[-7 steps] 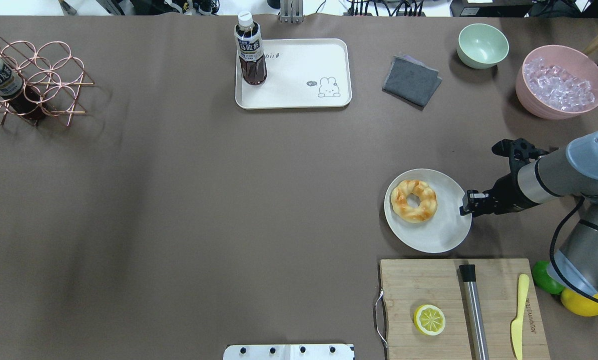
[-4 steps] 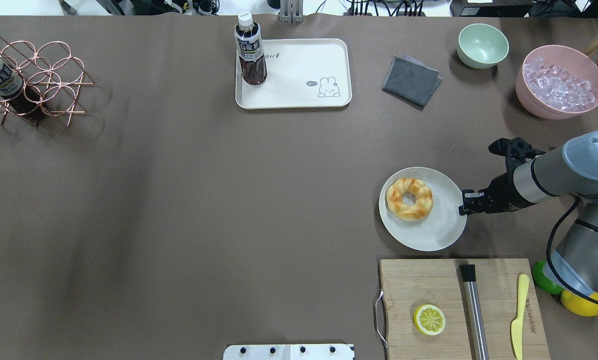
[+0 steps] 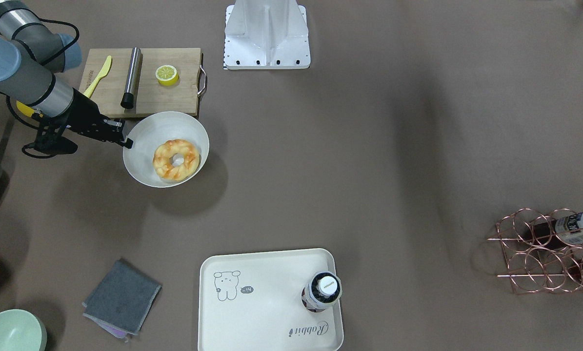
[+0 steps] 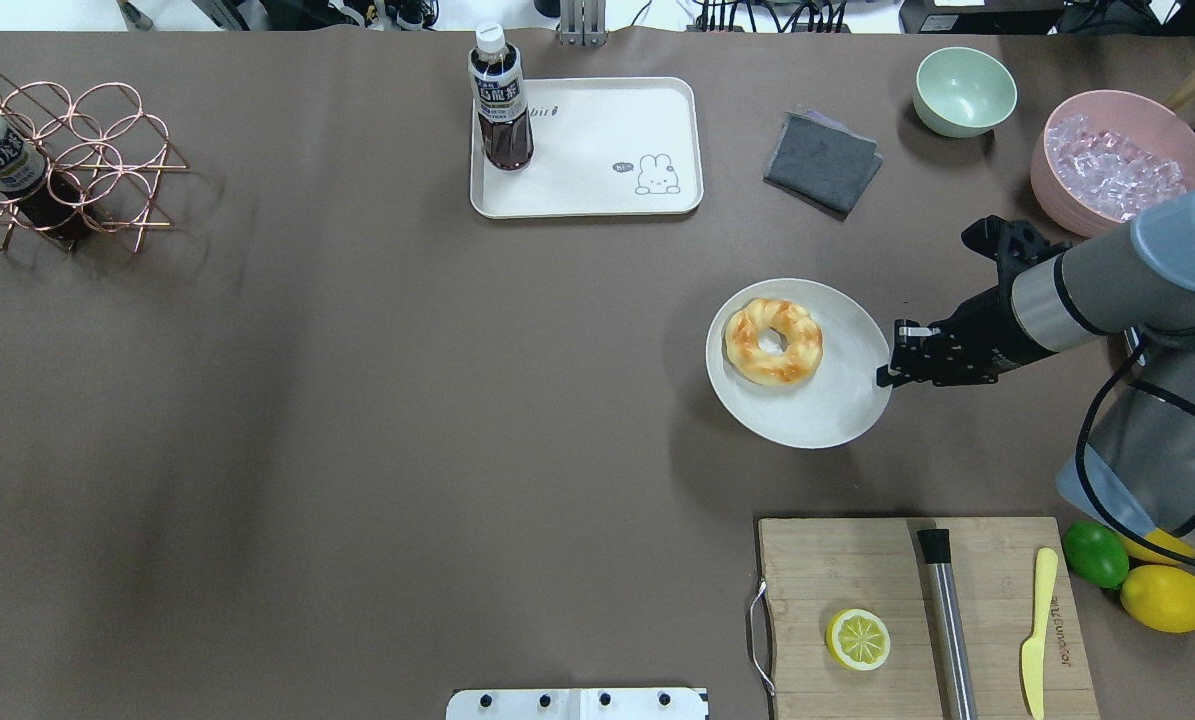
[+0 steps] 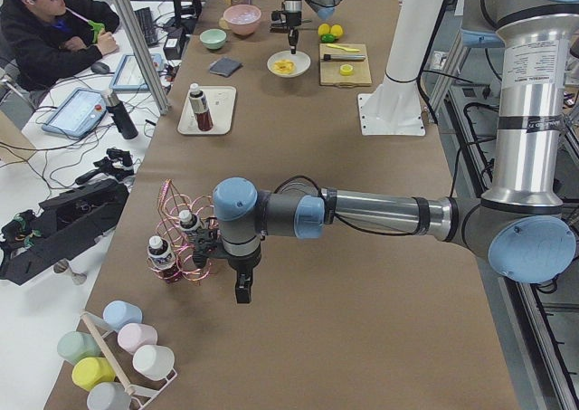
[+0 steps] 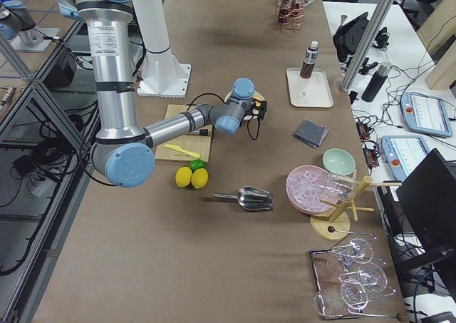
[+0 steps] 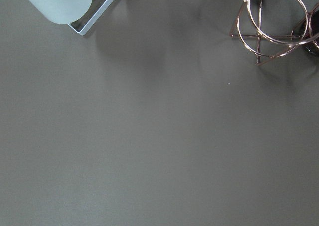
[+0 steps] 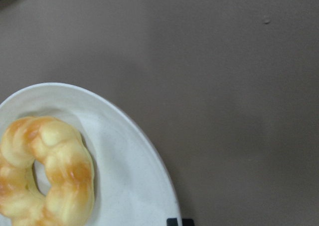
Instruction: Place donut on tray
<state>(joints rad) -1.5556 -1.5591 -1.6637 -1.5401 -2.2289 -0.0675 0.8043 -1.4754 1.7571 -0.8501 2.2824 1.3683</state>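
Observation:
The donut (image 4: 773,341), golden-orange and twisted, lies on a round white plate (image 4: 837,405). It also shows in the front view (image 3: 176,159) and the right wrist view (image 8: 50,171). My right gripper (image 4: 887,372) is shut on the plate's right rim and holds the plate above the table, over its shadow in the front view (image 3: 145,131). The cream tray (image 4: 597,150) with the rabbit drawing lies at the far middle, away from the plate. My left gripper (image 5: 242,292) hangs near the wire rack at the table's left end; I cannot tell whether it is open or shut.
A dark drink bottle (image 4: 500,100) stands on the tray's left corner. A grey cloth (image 4: 822,160), a green bowl (image 4: 964,92) and a pink bowl of ice (image 4: 1107,165) lie right of the tray. A cutting board (image 4: 857,570) with a half lemon (image 4: 858,639) lies near.
My right gripper has carried the plate with the donut away from the cutting board, left and farther out toward the tray. The donut has stayed on the plate.

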